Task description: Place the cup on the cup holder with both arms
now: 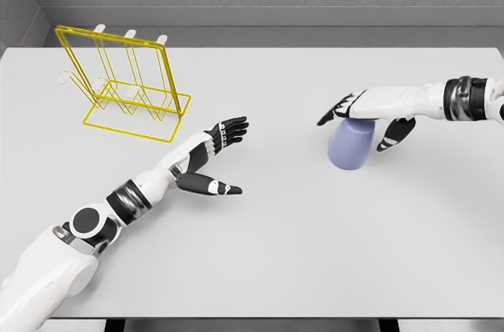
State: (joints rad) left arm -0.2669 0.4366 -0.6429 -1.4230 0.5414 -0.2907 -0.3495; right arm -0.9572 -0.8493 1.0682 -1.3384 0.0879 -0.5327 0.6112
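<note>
The yellow cup holder [126, 80] stands up-left of the left hand [211, 160], whose fingers are spread and empty. Well to that hand's right, the blue cup [351, 145] stands mouth-down on the table [268, 253], directly beneath the right hand [370, 112], whose fingers straddle its top without clearly closing.

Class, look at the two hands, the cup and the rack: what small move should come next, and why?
Probably the right hand should close its fingers on the cup. It lies over the cup's top with thumb and fingers spread either side, not clearly gripping. The left hand waits open near the rack.
</note>
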